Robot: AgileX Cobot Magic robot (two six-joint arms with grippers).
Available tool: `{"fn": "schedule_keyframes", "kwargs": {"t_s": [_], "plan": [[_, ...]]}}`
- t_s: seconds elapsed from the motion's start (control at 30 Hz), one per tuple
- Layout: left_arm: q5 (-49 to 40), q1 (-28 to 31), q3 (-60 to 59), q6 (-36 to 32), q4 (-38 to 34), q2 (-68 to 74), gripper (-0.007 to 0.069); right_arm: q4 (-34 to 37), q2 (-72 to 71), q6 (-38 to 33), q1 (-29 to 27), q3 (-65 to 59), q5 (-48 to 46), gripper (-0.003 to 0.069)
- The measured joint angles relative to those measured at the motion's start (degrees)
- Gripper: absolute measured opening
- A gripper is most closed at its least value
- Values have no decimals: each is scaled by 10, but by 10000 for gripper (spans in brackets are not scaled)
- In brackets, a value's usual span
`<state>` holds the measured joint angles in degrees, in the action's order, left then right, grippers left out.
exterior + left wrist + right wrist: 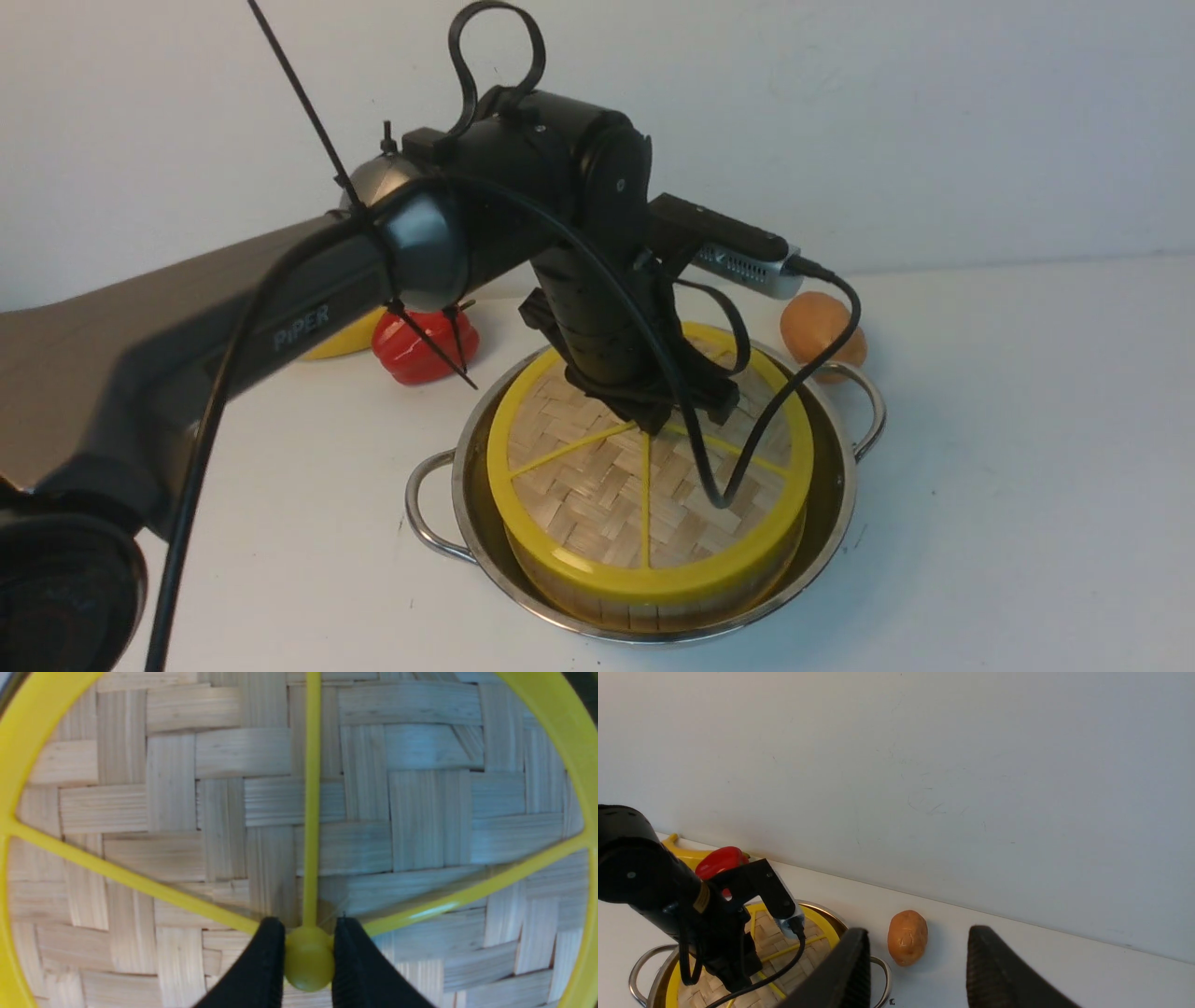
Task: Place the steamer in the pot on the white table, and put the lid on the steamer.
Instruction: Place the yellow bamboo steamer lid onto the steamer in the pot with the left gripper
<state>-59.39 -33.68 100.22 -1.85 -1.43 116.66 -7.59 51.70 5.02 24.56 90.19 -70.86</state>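
The pot point(843, 467) stands on the white table point(1027, 485), with the steamer point(597, 611) inside it; only the steamer's bamboo side wall shows. The woven lid point(597, 495) with its yellow rim lies over the steamer's top and hides what is inside. My left gripper point(309, 924) reaches down onto the lid's centre and is shut on the yellow knob point(308, 959), one black finger on each side. In the front view the wrist hides those fingers. My right gripper point(919, 932) hangs open and empty above the table, to the right of the pot point(642, 961).
A brown potato point(817, 327) lies behind the pot's right handle. A red pepper point(425, 350) and a yellow piece point(341, 347) lie behind the pot on the left. The wall runs along the table's far edge.
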Motion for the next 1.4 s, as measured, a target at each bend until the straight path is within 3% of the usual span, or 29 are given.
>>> {"fn": "schedule_keyframes", "kwargs": {"t_s": [1.0,1.23,1.27,1.4], "plan": [[7,-3,12,0,11,12,140,0,0,0,0,-1,0,303],[9,-3,38,-1,24,15,375,0,0,0,0,-1,0,303],[3,-3,48,-1,31,14,437,0,0,0,0,-1,0,303],[-51,-4,88,-1,63,-2,538,0,0,0,0,-1,0,303]]}}
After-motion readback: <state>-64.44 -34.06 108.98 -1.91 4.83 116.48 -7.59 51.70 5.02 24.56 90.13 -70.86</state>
